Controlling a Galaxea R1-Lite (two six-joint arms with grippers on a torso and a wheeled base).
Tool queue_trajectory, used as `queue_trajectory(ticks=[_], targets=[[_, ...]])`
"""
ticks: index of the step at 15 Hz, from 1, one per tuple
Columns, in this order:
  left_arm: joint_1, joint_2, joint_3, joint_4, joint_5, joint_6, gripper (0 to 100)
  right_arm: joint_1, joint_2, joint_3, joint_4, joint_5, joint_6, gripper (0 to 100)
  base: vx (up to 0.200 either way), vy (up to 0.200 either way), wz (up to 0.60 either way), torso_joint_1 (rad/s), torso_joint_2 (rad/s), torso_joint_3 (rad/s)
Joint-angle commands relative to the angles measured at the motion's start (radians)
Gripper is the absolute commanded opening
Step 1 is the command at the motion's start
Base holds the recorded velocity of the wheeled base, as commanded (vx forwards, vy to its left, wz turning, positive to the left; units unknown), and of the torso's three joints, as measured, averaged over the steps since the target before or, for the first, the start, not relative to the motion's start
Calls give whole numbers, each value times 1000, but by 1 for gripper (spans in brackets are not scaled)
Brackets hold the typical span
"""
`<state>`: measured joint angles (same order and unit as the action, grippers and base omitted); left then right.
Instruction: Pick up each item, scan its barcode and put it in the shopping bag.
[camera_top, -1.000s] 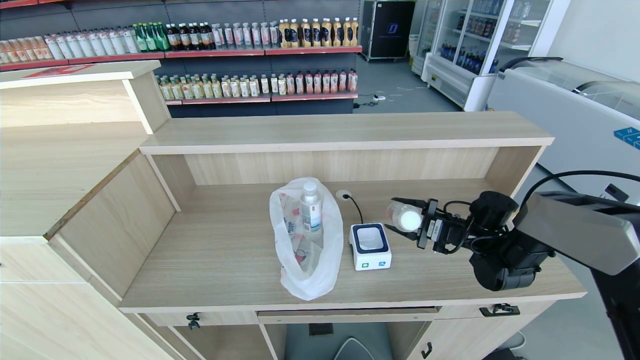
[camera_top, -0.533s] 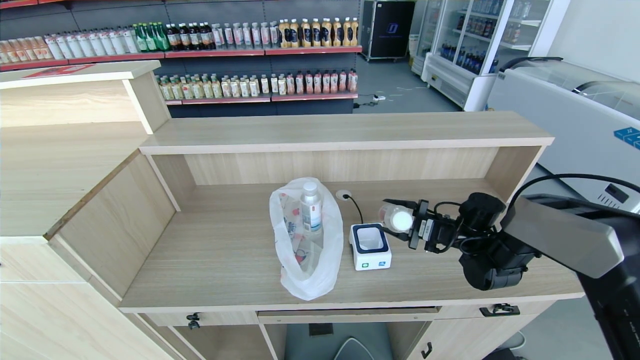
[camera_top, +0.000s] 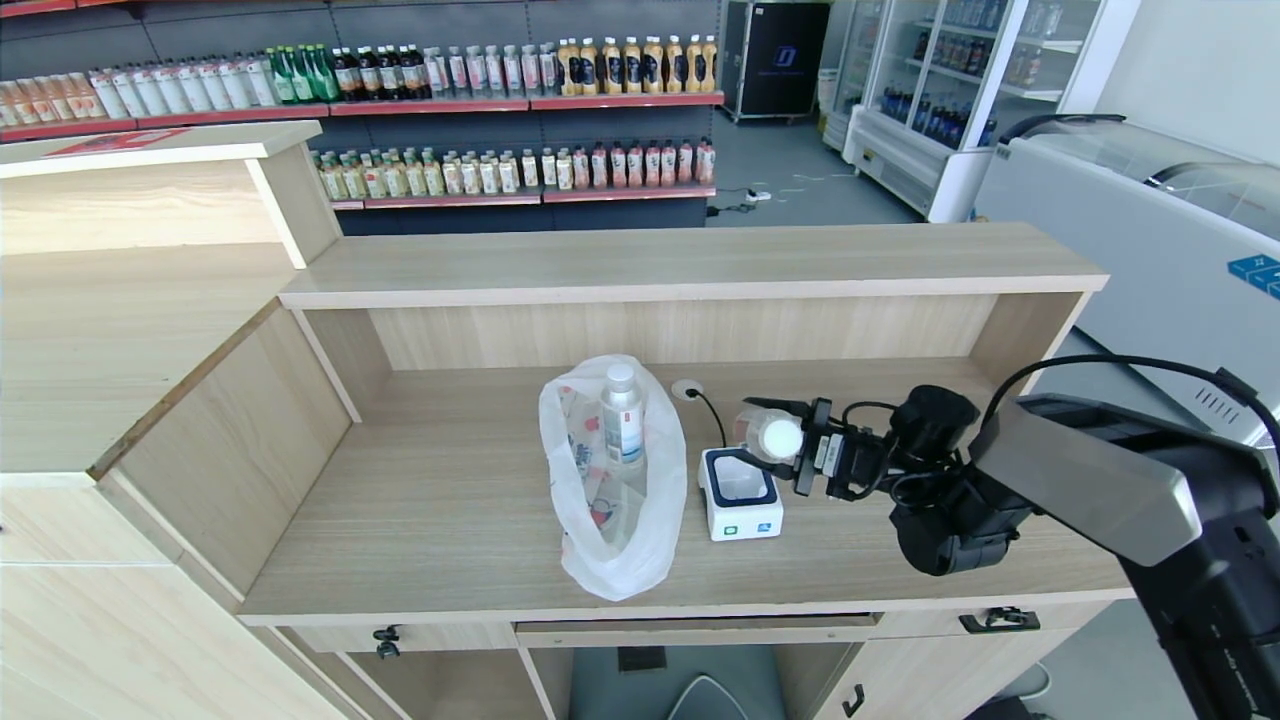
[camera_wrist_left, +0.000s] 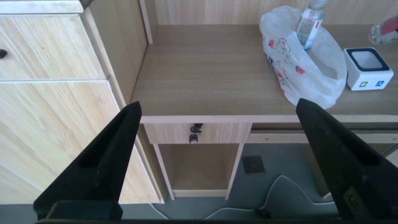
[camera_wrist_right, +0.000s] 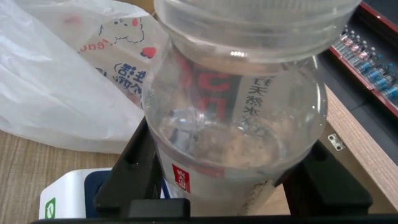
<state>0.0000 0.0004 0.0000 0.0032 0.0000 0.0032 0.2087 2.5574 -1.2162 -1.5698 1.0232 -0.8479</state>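
We see the right gripper clamped on a clear bottle. One black finger presses each side of the bottle's body, so the jaws stand only as wide as the bottle. The bottle is tilted between the jaws rather than upright, with its white cap turned up towards the head camera. A red-and-white label runs down the clear wall between the two fingers.

Just beneath the jaws sits the white scanner, its dark-framed window facing up at the bottle. We cannot tell whether the bottle touches it. A black cable runs from the scanner's far side to a round port in the wooden counter.

Beyond the jaw tips, just past the scanner, lies the white shopping bag with its mouth open. A second bottle stands inside it, leaning slightly, well clear of the right fingers.

The left gripper hangs well apart from all of this, out in front of the counter's near edge. Its jaws are spread wide with nothing between them. The bag and scanner lie far ahead of them and off to one side.
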Motion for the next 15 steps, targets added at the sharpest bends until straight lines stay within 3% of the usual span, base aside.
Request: queue_trajectory(ticks=[1,15], targets=[[0,0,0,0,0,0,100,8,21,-22,-1,0,0,0,0,0,0,0,0,0],[0,0,0,0,0,0,100,11,41,-46,-1,0,1,0,0,0,0,0,0,0]])
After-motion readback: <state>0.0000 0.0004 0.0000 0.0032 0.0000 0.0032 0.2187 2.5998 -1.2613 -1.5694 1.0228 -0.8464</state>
